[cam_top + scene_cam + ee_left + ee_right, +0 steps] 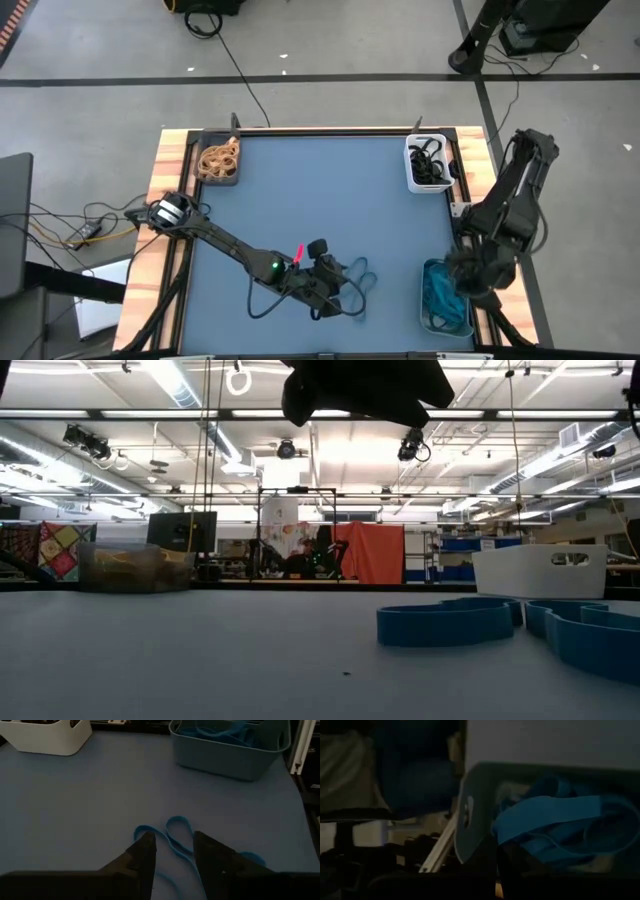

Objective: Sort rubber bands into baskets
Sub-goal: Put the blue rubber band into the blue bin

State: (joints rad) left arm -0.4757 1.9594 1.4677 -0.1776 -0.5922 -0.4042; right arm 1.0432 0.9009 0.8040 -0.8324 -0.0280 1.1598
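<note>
Left gripper [172, 852] hovers part-open, empty, over blue rubber bands [175, 832]; right gripper [462, 272] shut above teal basket [428, 312]

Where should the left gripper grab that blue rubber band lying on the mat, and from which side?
Come straight down from above. The blue rubber band stands on its edge on the mat in loops, so the fingers can go down either side of a strand. The left gripper is open right over it; pinching a single strand between the loops looks best.

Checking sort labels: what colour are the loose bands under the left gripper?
Blue, the loose bands lying on the mat below the left gripper; clearest in the left wrist view.
</note>
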